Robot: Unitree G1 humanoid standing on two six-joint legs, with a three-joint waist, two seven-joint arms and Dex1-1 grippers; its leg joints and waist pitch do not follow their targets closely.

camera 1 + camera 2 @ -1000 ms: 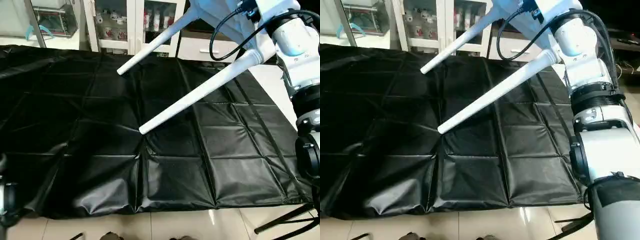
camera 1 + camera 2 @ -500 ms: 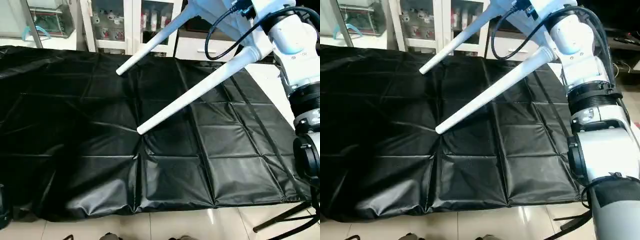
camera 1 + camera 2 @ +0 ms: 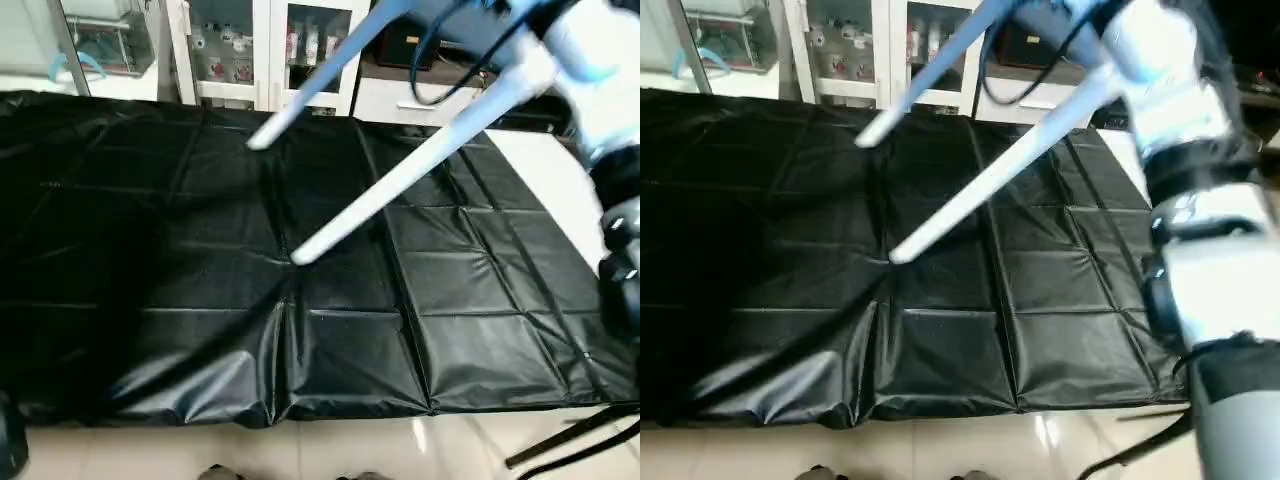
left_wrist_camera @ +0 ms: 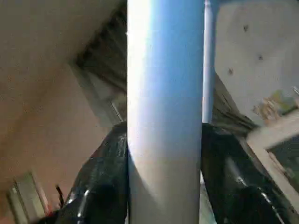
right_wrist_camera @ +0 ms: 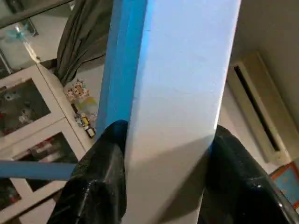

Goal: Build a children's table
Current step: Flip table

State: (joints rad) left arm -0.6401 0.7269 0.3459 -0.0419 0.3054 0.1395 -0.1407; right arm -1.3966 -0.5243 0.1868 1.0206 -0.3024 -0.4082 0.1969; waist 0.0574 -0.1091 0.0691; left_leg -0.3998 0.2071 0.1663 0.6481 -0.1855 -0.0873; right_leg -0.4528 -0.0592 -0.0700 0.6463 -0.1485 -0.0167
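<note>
Overhead, the children's table (image 3: 400,190) hangs tilted above the black sheet (image 3: 200,250) that covers the work table, raised by the robot's right arm (image 3: 1185,150) at the upper right of the head views. Two of its long tapered white legs slant down and to the left from there: the nearer leg (image 3: 420,160) ends in a rounded tip above the middle of the sheet, and the farther leg (image 3: 310,85) ends higher up, toward the sheet's back edge in front of the white glass-fronted cabinet (image 3: 250,50). Neither tip can be seen touching the sheet. In the left wrist view, a round white leg (image 4: 163,116) runs straight up between the two black fingers (image 4: 98,186) of the left gripper (image 4: 164,186), and both pads lie right against its sides, so the jaws stand about half open and closed around the leg. In the right wrist view, a flat white part of the table (image 5: 182,93) stands between the black fingers (image 5: 100,182) of the right gripper (image 5: 163,186), which press on it from either side at a middling width, holding it.
</note>
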